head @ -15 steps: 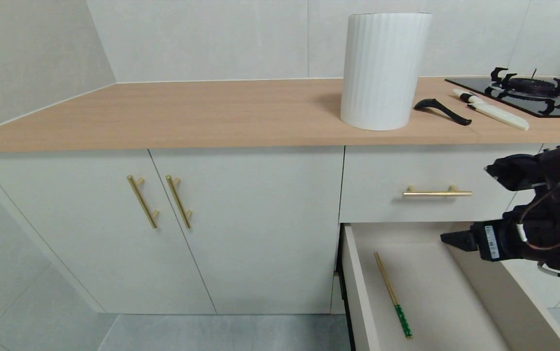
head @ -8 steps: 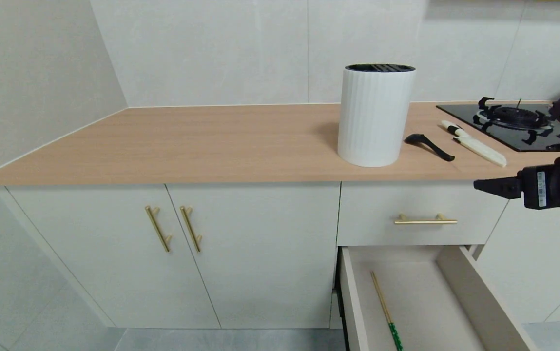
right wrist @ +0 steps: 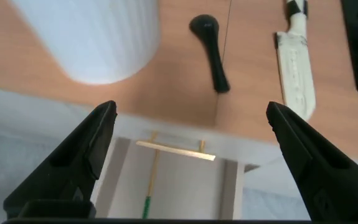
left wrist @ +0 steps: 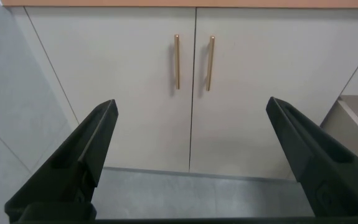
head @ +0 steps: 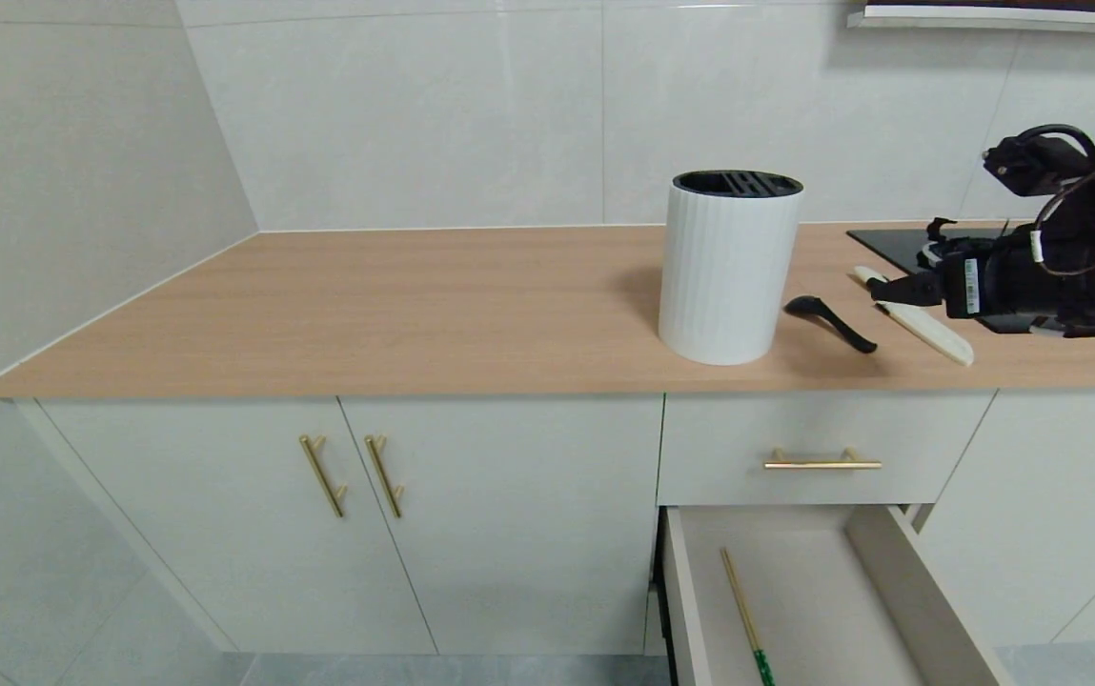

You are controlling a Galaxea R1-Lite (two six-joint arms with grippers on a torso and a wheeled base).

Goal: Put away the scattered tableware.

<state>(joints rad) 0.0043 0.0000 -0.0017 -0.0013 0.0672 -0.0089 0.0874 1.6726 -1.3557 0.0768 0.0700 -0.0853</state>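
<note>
On the wooden countertop (head: pixel 414 314) a black spoon (head: pixel 830 322) and a white knife (head: pixel 919 326) lie to the right of a white ribbed holder (head: pixel 728 272). My right gripper (head: pixel 895 288) hovers over the knife, open and holding nothing. Its wrist view looks down between the open fingers of the right gripper (right wrist: pixel 191 112) at the spoon (right wrist: pixel 211 53), the knife (right wrist: pixel 296 62) and the holder (right wrist: pixel 98 37). Below, the open drawer (head: pixel 876 591) holds green-tipped chopsticks (head: pixel 742 619). My left gripper (left wrist: pixel 191 106) is open and faces the cabinet doors (left wrist: pixel 135 93).
A black gas stove (head: pixel 890 240) lies at the counter's right end, behind the right arm. A shut upper drawer with a gold handle (head: pixel 821 464) sits above the open one. The two cabinet doors (head: pixel 356 514) carry gold handles. The tiled wall stands behind the counter.
The head camera has risen, so the whole picture shifted down. My right gripper has climbed from drawer height to above the countertop, by the knife.
</note>
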